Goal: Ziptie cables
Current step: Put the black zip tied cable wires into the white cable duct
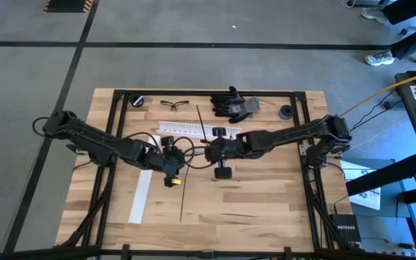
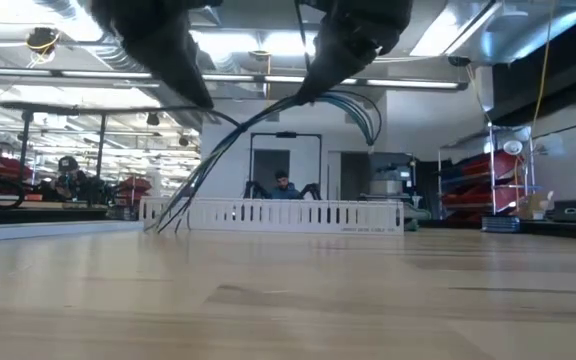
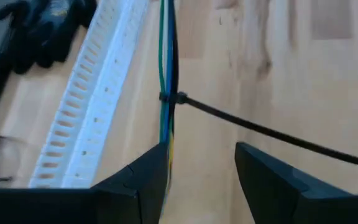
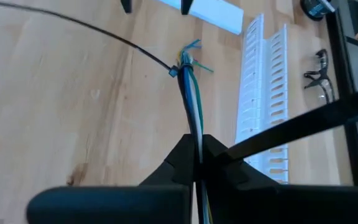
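Observation:
The cables are thin dark, blue and green wires gathered into one bundle. A black ziptie is looped round the bundle near its frayed free end, and its long tail stands out sideways. My right gripper is at the table's middle, shut on the bundle. My left gripper is open and faces it from the left. Its fingers are apart just past the bundle's end, and the wires run in beside one finger. In the low view, the cables slope down to the table. My right gripper pinches the cable bundle between its two shut fingers, a short way behind the ziptie loop. The fingers come in slanting down from the table's right and lie along the wires. The ziptied end sticks out past the fingertips, lifted above the wood.
A white slotted rail lies just beyond the grippers, with black gloves, safety glasses and two black rolls farther back. A flat white strip lies nearer the near edge. A person sits in the room behind.

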